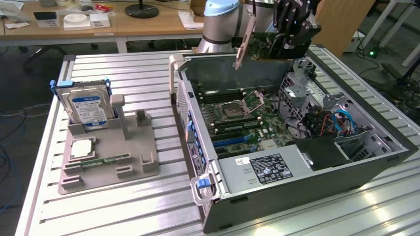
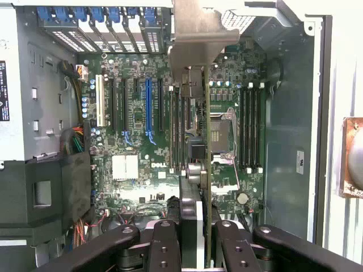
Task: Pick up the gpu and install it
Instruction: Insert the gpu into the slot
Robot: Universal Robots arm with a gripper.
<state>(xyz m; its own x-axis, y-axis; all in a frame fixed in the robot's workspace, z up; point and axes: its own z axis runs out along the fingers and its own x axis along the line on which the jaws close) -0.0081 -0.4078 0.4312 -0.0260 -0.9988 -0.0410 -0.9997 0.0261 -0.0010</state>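
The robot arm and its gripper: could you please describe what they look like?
The arm is a silver-grey tube with a pale blue joint cap. The gripper is black, and its fingers are black linked bars dotted with round bolt holes.

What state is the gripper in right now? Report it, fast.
Gripper: closed on the gpu, holding it edge-on above the open computer case.

gpu: green board, pale bracket end, upright on edge, aloft over case.
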